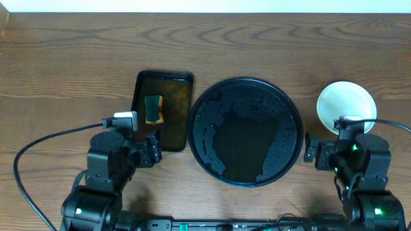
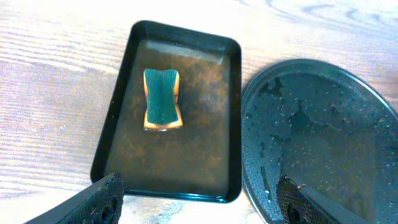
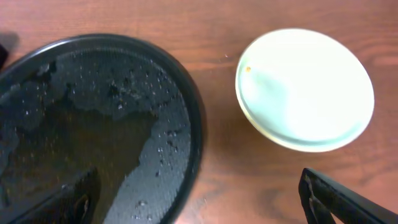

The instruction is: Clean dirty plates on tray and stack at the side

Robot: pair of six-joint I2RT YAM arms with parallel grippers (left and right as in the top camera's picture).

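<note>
So the plates [image 3: 305, 87] sit stacked just ahead of the right gripper [image 3: 199, 208], with the wet tray [image 3: 93, 124] bare to its left. It and the left gripper [image 2: 199, 208] are spread wide, holding nothing. I'd lift the right one straight up, no nudging the stack.

- plates [image 3: 305, 87]: stacked upright on the wood just right of the tray, not touching it. The top one is pale mint and looks clean (one tiny orange speck near its rim), with a yellowish rim peeking out underneath.
- tray [image 1: 246, 131]: big, round, glossy black, lying flat, wet with patchy film and droplets.
</note>
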